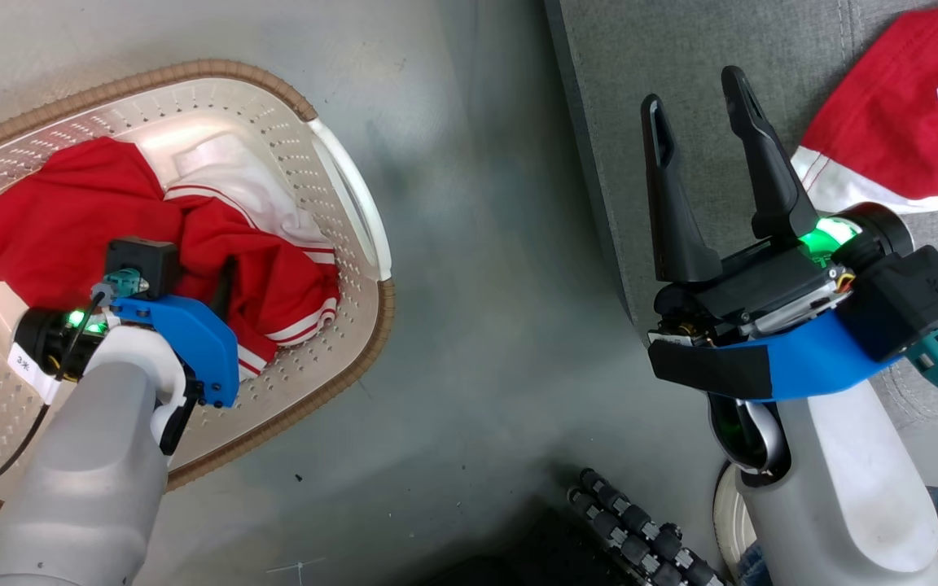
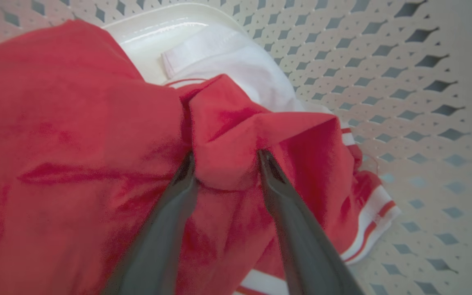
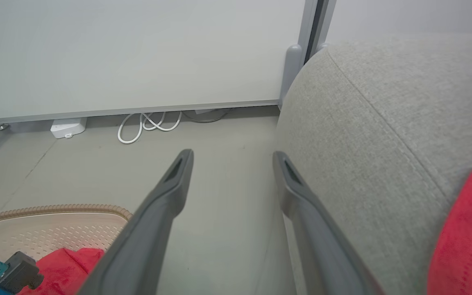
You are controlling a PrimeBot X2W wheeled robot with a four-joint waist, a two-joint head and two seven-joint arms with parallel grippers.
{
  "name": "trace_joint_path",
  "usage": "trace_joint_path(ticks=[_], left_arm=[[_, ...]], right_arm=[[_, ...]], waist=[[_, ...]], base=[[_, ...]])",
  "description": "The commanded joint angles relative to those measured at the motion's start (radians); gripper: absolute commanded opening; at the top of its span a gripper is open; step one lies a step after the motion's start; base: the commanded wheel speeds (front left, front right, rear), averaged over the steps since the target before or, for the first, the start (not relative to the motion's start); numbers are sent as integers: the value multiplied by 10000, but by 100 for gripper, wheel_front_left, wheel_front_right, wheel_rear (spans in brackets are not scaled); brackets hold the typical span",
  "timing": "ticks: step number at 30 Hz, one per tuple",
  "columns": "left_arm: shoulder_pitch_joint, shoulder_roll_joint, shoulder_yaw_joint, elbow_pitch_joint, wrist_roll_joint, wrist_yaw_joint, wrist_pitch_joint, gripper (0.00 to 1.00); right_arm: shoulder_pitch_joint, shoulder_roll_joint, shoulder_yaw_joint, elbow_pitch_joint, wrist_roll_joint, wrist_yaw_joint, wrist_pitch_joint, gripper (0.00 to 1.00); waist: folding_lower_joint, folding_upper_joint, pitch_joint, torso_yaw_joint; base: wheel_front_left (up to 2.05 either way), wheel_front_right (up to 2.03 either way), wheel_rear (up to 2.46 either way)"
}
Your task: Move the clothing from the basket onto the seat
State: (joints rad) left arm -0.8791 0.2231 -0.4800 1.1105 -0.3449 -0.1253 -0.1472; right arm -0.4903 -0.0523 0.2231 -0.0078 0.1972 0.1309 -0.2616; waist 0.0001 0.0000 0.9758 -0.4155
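The cream basket point(image 1: 355, 350) stands on the floor at the left and holds a crumpled red garment point(image 1: 70, 220) with white trim. My left gripper point(image 1: 221, 281) reaches down into it. In the left wrist view my left gripper point(image 2: 225, 157) is closing on a raised fold of that red garment point(image 2: 76, 123), with the perforated basket wall point(image 2: 404, 82) behind. A second red garment point(image 1: 884, 114), with a dark 23, lies on the grey seat point(image 1: 599, 49). My right gripper point(image 1: 694, 91) hovers open and empty over the seat's left edge.
Bare grey floor point(image 1: 477, 244) separates basket and seat. The right wrist view has my right gripper point(image 3: 232, 155), the seat's rounded side point(image 3: 363, 123), the basket rim point(image 3: 55, 209), coiled white cables point(image 3: 146, 125) and a white box point(image 3: 68, 127) by the wall. My base's roller wheel point(image 1: 632, 529) is below.
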Motion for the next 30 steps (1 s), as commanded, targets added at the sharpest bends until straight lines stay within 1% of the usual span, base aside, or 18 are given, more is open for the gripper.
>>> trace_joint_path(ticks=[1,12,19,24,30], left_arm=[[-124,-5,-30,90,-78,-15,10,0],[-147,-5,-368,467,-588,-57,-164,0],[119,-205,-634,538,-939,-60,-315,0],[485,-505,-1019,571,-1175,-61,-506,0],[1158,-1019,-1852,484,-1432,-61,-580,0]], right_arm=[[70,34,-38,-40,39,-3,-44,100],[-31,34,32,58,126,-3,-44,100],[-80,33,-18,270,-85,-3,-34,100],[168,30,-67,576,-303,-3,-34,100],[348,23,-25,1100,-838,-3,52,100]], waist=[[-1,0,-28,-10],[-1,0,-279,-116],[-1,0,-844,66],[-1,0,-1867,420],[-1,0,-3684,1124]], base=[[0,0,0],[0,0,0],[0,0,0],[0,0,0],[0,0,0]])
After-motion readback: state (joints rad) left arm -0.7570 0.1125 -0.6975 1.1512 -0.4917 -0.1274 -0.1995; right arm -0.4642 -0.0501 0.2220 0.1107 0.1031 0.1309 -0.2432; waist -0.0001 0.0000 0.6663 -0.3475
